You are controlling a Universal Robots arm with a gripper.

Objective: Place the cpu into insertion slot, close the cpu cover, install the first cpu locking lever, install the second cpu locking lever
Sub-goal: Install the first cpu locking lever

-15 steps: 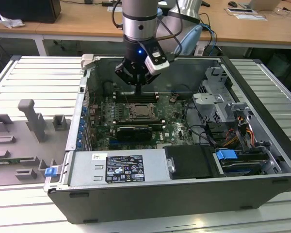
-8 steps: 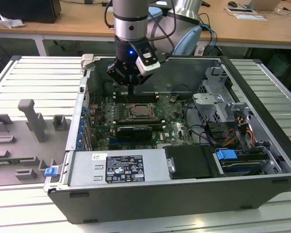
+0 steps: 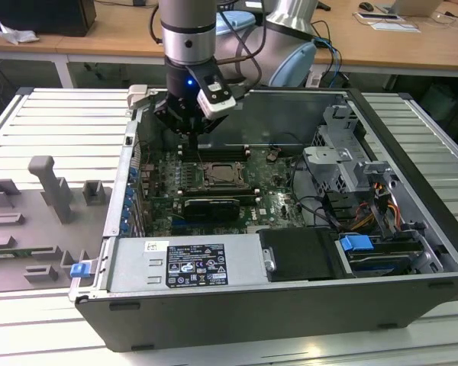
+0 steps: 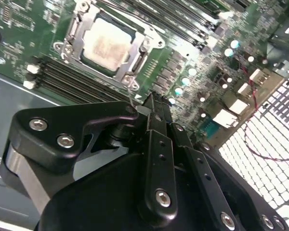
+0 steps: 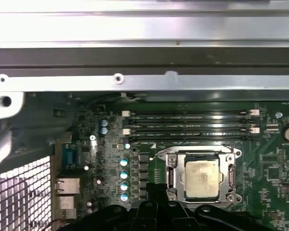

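I see the gripper with its fingers drawn together and nothing between them, hovering over the motherboard inside the open computer case; just past its fingertips the cpu sits in the insertion slot; the cpu cover lies flat, framing the chip; memory slots run beyond the socket.

I see green motherboard, pale silver-beige cpu with darker blotches, silver-grey cpu cover, black memory slots, black fingers, teal-topped capacitors, white square-grid mesh, blue tab on dark grey case.
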